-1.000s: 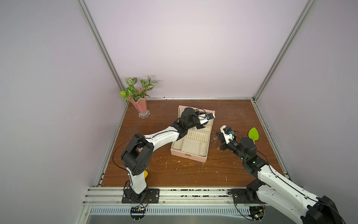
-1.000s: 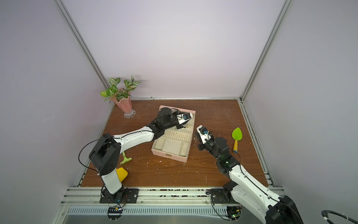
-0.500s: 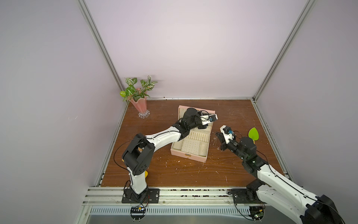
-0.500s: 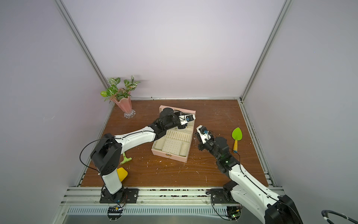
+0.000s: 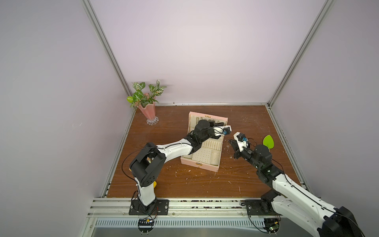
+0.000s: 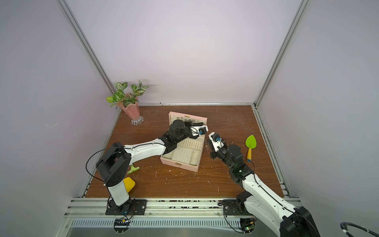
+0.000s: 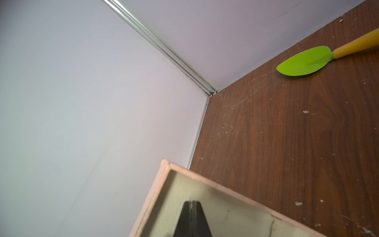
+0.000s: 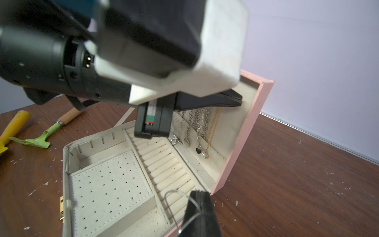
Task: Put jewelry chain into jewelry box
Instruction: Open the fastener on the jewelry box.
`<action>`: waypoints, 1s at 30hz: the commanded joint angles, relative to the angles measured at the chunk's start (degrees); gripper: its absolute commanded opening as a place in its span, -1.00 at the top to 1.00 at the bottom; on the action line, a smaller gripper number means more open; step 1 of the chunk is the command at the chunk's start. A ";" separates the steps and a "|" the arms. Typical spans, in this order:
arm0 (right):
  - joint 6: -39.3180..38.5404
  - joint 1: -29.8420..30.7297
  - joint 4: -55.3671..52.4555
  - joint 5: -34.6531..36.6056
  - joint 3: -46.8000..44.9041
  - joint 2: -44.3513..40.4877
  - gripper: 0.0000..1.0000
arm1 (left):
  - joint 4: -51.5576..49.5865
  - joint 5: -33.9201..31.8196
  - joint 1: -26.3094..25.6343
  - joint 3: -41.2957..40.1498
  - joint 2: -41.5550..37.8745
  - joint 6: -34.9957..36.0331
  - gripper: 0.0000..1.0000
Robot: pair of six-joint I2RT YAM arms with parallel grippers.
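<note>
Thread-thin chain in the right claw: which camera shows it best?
Right wrist view: close up, the thread-thin pale chain loops out of the shut right gripper. Both top views: too fine to see. Left wrist view: absent.

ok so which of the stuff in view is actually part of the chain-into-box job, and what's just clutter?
In the job:
jewelry chain, pinched in the shut right gripper
jewelry box, open
left gripper, shut, up at the lid lining

Lying about:
potted plant
green trowel
yellow tool
green wooden-handled tool
necklaces hanging in the lid
</note>
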 commanded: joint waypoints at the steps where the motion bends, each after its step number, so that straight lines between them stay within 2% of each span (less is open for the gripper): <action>1: 0.69 -0.33 3.15 -1.35 0.29 0.11 0.99 | -6.45 -1.30 -1.05 -2.72 0.34 2.12 0.86; 9: 0.76 -0.68 3.24 -1.40 0.28 0.26 0.99 | -8.01 -4.45 -1.64 -4.02 1.47 4.31 0.89; 30: 1.09 -1.39 3.50 -1.93 0.27 0.18 0.99 | -11.57 -6.56 -2.61 -5.53 3.45 7.54 0.91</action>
